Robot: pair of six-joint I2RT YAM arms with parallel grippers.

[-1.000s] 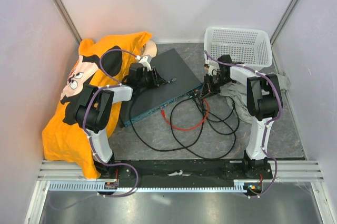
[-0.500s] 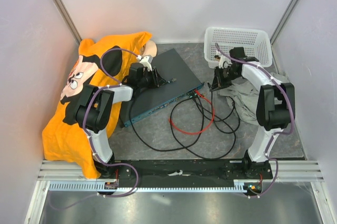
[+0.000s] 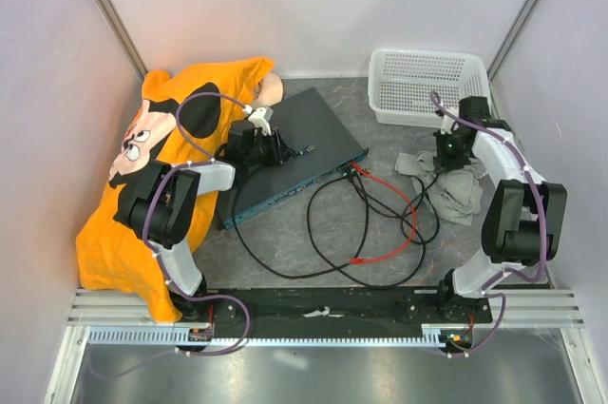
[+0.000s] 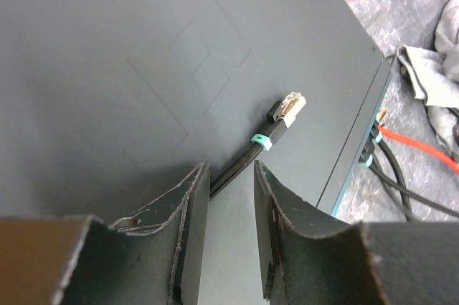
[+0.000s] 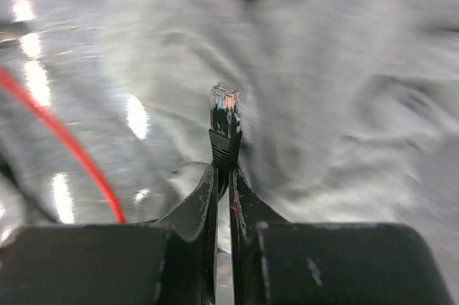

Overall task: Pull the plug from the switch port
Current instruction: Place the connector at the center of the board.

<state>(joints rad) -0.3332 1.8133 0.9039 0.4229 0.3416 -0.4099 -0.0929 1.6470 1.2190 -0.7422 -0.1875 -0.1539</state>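
Note:
The switch (image 3: 313,128) lies slantwise at mid-table, its dark top (image 4: 143,68) filling the left wrist view. My left gripper (image 3: 282,149) (image 4: 231,172) rests on that top with its jaws parted. A loose black cable with a pale plug end (image 4: 290,106) runs out from the gap between them. My right gripper (image 3: 445,150) (image 5: 223,176) is far right of the switch's front face (image 4: 358,154), above a grey cloth (image 5: 323,68). It is shut on the plug (image 5: 224,115), gripping its black boot with the clear tip pointing away.
A red cable (image 3: 399,204) and black cables (image 3: 332,233) loop over the floor from the switch's front sockets. A white mesh basket (image 3: 427,86) stands at the back right. An orange shirt (image 3: 142,185) covers the left side.
My right gripper has drawn away to the right from the switch's front face, carrying the plug and its black cable. The red cable loop swung right and forward. The left gripper stayed put.

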